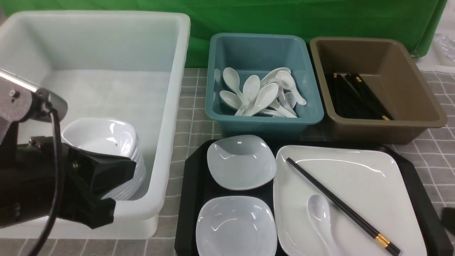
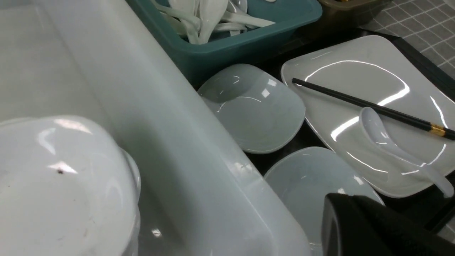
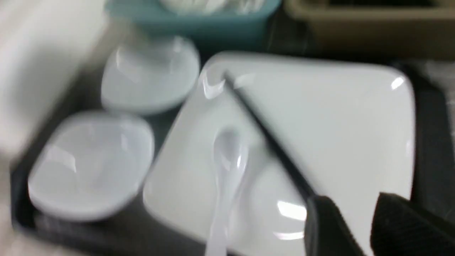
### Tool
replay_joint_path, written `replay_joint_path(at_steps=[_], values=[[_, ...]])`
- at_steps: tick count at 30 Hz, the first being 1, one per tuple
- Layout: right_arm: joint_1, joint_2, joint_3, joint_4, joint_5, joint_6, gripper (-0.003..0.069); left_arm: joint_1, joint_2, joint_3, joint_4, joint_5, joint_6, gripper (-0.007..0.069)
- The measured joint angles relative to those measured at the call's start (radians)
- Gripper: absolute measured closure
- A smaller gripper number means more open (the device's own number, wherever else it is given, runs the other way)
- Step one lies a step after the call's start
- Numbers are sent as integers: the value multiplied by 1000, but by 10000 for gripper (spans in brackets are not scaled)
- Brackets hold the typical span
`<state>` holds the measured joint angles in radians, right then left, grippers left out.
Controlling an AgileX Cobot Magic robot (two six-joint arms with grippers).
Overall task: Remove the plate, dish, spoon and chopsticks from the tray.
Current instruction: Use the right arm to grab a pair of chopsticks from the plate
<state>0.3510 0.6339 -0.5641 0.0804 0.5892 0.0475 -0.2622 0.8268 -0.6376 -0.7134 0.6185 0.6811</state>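
Note:
The black tray (image 1: 185, 199) holds the large white plate (image 1: 355, 177) on its right side. Two small white dishes (image 1: 241, 161) (image 1: 236, 225) lie on its left side. The black chopsticks (image 1: 337, 202) run diagonally across the plate, and the white spoon (image 1: 320, 213) lies beside them. My left gripper (image 1: 121, 177) is shut and empty, in front of the white bin's near wall; the left wrist view shows it (image 2: 332, 204) partly hiding the near dish (image 2: 302, 177). The right wrist view is blurred. In it, my right gripper (image 3: 352, 202) stands open over the plate's (image 3: 337, 117) near edge, by the chopsticks' (image 3: 263, 131) thick end.
A big white bin (image 1: 170, 106) at the left holds a stack of small white dishes (image 1: 106, 138). Behind the tray stand a teal bin (image 1: 265, 122) of spoons and a brown bin (image 1: 384, 131) of chopsticks. A grey checked cloth covers the table.

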Motion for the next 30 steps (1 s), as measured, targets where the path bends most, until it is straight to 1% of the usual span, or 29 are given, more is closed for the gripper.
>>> replay_joint_path(at_steps=[2, 4, 6, 8, 9, 11, 13, 15, 16, 17, 18, 20, 30], values=[[41, 146, -91, -8, 90, -78, 421, -4, 0, 0, -9, 23, 23, 611], [53, 278, -167, -19, 160, -129, 421, -23, 0, 0, -12, 41, 44, 611], [53, 402, -225, -42, 196, -158, 419, -51, -4, 0, -16, 46, 62, 611], [27, 553, -277, -60, 220, -196, 406, -96, -23, 0, -17, 47, 83, 611], [17, 576, -288, -60, 225, -211, 401, -104, -29, 0, -14, 47, 87, 611], [-13, 683, -320, -45, 235, -279, 367, -142, -57, 1, 0, 49, 98, 611], [-35, 770, -342, -13, 235, -345, 314, -174, -87, 2, 19, 49, 103, 611], [-48, 841, -358, 19, 217, -387, 239, -196, -123, 2, 35, 45, 104, 611], [-50, 872, -366, 27, 203, -399, 211, -203, -138, 3, 39, 39, 104, 611], [-50, 878, -367, 28, 203, -401, 206, -204, -138, 3, 39, 39, 105, 611], [-50, 916, -378, 35, 175, -410, 178, -210, -156, 3, 46, 30, 108, 611], [-50, 949, -386, 39, 137, -414, 165, -209, -170, 3, 59, 21, 108, 611], [-50, 1066, -388, 42, 56, -433, 158, -209, -174, 5, 72, 4, 108, 611]])
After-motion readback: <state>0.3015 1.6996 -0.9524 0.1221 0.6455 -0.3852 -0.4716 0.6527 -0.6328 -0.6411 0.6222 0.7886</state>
